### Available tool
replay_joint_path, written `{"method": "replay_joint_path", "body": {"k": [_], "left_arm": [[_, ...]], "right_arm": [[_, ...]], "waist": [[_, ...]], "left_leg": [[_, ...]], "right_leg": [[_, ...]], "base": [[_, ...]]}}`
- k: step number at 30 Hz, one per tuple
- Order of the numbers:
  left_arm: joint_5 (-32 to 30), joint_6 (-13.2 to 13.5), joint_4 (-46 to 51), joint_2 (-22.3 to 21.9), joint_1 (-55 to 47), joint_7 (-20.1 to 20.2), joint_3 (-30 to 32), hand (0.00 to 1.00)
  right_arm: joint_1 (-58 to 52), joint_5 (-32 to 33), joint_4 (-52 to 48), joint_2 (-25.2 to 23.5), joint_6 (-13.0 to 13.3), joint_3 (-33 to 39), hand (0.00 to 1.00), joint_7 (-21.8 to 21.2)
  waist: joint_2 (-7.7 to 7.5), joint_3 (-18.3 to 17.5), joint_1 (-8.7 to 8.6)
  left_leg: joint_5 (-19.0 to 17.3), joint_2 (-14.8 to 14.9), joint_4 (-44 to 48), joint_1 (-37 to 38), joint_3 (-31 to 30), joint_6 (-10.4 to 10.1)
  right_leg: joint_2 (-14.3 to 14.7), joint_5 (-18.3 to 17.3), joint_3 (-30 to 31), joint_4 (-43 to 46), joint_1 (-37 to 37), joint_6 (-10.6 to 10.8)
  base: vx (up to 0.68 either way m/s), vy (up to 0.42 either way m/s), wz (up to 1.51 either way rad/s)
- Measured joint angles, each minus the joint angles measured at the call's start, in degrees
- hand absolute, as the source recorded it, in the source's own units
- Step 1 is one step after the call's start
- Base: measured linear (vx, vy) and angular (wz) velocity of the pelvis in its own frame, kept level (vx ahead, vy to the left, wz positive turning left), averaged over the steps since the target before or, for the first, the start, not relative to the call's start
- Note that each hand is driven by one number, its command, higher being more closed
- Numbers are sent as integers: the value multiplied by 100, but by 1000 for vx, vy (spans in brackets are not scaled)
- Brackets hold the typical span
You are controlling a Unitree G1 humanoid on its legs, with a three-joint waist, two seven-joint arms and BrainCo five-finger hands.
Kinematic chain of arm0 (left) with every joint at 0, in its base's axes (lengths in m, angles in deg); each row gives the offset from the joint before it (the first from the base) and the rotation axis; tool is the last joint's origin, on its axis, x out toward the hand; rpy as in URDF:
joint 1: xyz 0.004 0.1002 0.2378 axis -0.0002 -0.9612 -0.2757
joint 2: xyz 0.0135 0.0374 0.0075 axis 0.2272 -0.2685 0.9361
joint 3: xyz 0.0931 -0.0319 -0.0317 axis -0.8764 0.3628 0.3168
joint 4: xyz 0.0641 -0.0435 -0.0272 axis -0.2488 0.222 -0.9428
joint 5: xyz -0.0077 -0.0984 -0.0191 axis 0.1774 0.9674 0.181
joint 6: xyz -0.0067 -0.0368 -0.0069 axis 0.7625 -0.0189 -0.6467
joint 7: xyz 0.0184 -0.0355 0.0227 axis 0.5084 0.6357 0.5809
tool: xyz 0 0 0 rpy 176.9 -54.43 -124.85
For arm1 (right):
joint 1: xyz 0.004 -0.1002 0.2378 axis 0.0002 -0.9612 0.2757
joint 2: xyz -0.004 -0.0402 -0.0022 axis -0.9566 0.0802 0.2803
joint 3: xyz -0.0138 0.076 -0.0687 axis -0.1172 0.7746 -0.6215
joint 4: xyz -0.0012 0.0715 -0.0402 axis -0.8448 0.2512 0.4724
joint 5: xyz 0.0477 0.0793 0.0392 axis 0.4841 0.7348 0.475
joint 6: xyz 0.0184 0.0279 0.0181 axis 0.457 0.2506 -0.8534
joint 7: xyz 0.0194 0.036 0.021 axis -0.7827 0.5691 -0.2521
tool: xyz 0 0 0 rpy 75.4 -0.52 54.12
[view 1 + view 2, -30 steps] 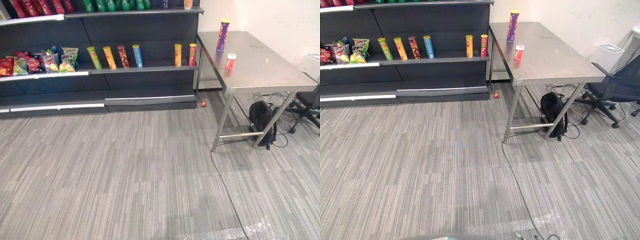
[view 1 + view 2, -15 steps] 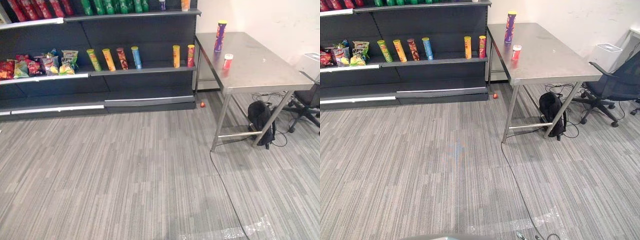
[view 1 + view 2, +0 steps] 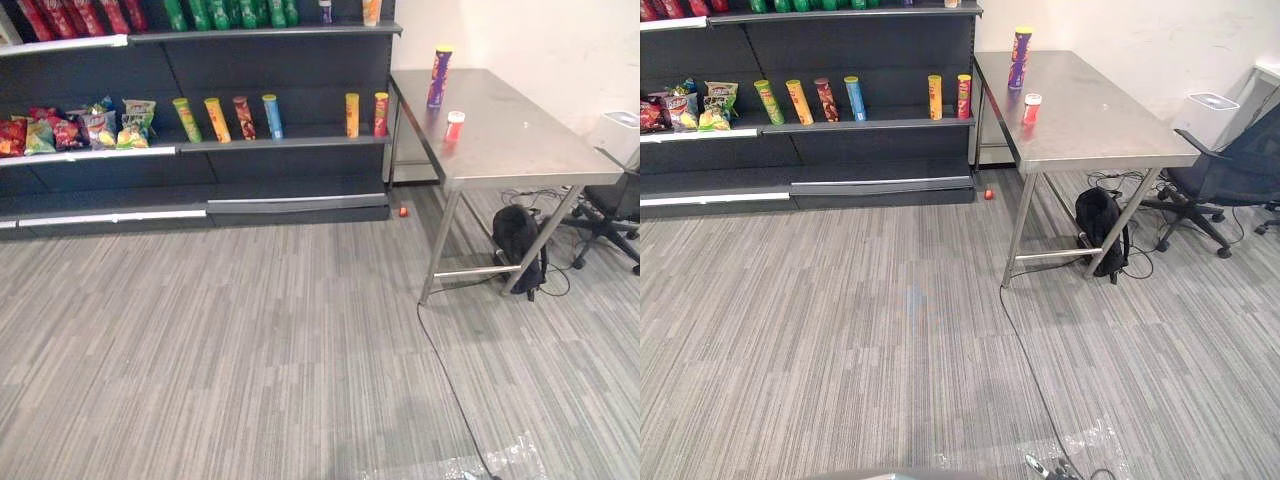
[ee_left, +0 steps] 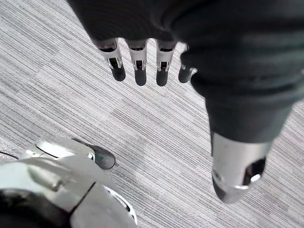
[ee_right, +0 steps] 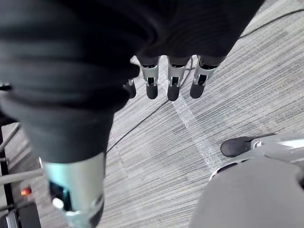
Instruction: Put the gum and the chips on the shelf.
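Note:
A tall purple chips can (image 3: 437, 77) with a yellow lid stands at the far end of the steel table (image 3: 520, 140). Close in front of it sits the gum (image 3: 454, 125), a small red tub with a white lid. The dark shelf (image 3: 280, 143) runs along the wall left of the table, across a wide stretch of carpet. My left hand (image 4: 139, 71) hangs over the carpet with straight fingers and holds nothing. My right hand (image 5: 173, 83) hangs the same way, open and empty.
Several chip cans (image 3: 245, 115) and snack bags (image 3: 80, 125) line the middle shelf. A black backpack (image 3: 1102, 225) leans under the table. An office chair (image 3: 1225, 170) and a white bin (image 3: 1212, 112) stand at the right. A small red object (image 3: 988, 194) lies by the shelf base.
The whole picture has shifted slightly, so the camera has moved. The can, the gum and the shelf goods stay where they were.

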Motion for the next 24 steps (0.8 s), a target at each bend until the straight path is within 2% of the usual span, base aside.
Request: {"method": "replay_joint_path", "body": {"k": [1,2,3,4,5,7,8,9,10,13,14,15,16,17,18,19,22,23,24], "left_arm": [[18,-8,25,0,38,-4,101,0],[61,-8,108,-5,34,10,262,0],[64,-6,147,-28,30,25,354,0],[81,-2,220,-84,19,60,478,0],[225,17,246,-168,3,102,647,0],[268,27,250,-223,-61,150,781,0],[287,48,253,-237,-97,224,832,0],[286,75,255,-241,-126,257,825,0],[273,109,290,-265,-184,334,825,0],[251,190,327,-321,-303,432,863,0],[240,210,348,-336,-349,435,900,0],[193,211,348,-368,-433,445,931,0],[168,203,334,-461,-537,460,946,0],[168,190,324,-482,-575,479,951,0],[150,120,279,-427,-613,519,924,0],[38,67,232,-360,-633,552,898,0],[-56,-54,215,-229,-647,674,797,0],[-144,-118,210,-110,-594,691,797,0],[-198,-139,194,-92,-587,693,796,0]], "right_arm": [[55,67,-7,10,-14,-44,0,-206],[78,302,-17,-4,-31,-113,0,-507],[78,447,-31,4,-35,-171,0,-666],[80,641,-54,39,-52,-213,0,-887],[79,894,-169,74,-68,-260,0,-1139],[51,902,-253,78,-38,-265,0,-1170],[51,884,-250,68,55,-266,0,-1155],[49,882,-250,60,113,-269,0,-1148],[49,845,-266,58,343,-299,0,-1124],[6,743,-474,63,670,-409,0,-1079],[8,653,-502,69,712,-419,0,-1065],[4,587,-536,84,755,-423,0,-1052],[-18,587,-535,149,781,-423,0,-1043],[-12,581,-511,176,774,-422,0,-1024],[-18,568,-392,144,731,-408,0,-999],[18,423,-379,99,713,-402,0,-985],[79,135,-397,46,703,-324,0,-826],[73,137,-398,-67,691,-87,0,-749],[71,137,-401,-90,693,-43,0,-727]], "waist": [[-10,124,2],[-71,202,6],[-92,259,14],[-11,329,28],[-41,475,35],[26,511,25],[-45,553,32],[-52,556,34],[-45,558,31],[-7,560,27],[1,560,26],[37,567,26],[150,551,27],[197,556,19],[147,589,55],[76,545,88],[-32,451,96],[-160,340,106],[-174,338,98]], "left_leg": [[-162,95,703,-317,17,-80],[-179,191,1632,-808,45,-85],[-160,271,2136,-1073,61,-63],[-82,419,2813,-1435,76,-52],[51,611,3652,-1888,85,-29],[-159,734,3988,-2117,98,-5],[-250,749,3809,-2140,97,-32],[-272,745,3569,-2138,94,-59],[-220,737,2762,-2111,52,-98],[149,798,1284,-2082,-234,-154],[234,853,1046,-2083,-266,-191],[346,958,767,-2087,-400,-325],[372,1106,689,-2076,-496,-420],[653,1144,789,-2049,-477,-621],[809,925,1064,-1961,-373,-588],[590,789,1349,-1948,-277,-417],[263,488,1383,-1627,-127,-234],[184,255,1247,-1417,23,-127],[179,207,1185,-1356,55,-118]], "right_leg": [[3,-188,10,170,-90,-51],[-17,-240,10,302,-173,-97],[-10,-260,12,354,-208,-115],[27,-283,18,450,-255,-147],[55,-343,27,555,-252,-183],[8,-374,53,609,-214,-172],[-112,-392,91,621,-140,-144],[-190,-415,111,644,-129,-108],[-384,-486,175,717,-136,1],[-693,-623,314,747,-119,218],[-749,-658,342,747,-106,274],[-842,-739,396,731,-29,400],[-850,-825,531,678,110,539],[-894,-882,587,660,219,630],[-1117,-962,700,666,450,669],[-1226,-965,857,1105,444,646],[-1358,-841,966,2280,86,614],[-1531,-660,1176,3032,-263,510],[-1572,-613,1206,3217,-344,440]], "base": [[-153,-70,4],[-136,-62,3],[-91,-45,-2],[-64,7,-4],[-42,40,-4],[22,73,-6],[81,122,-8],[105,179,-10],[120,243,-10],[136,276,-11],[215,378,-15],[267,417,-17],[291,438,-12],[361,478,-12],[362,422,-14],[359,381,-13],[371,329,-12],[236,219,-15],[271,248,-21]]}}
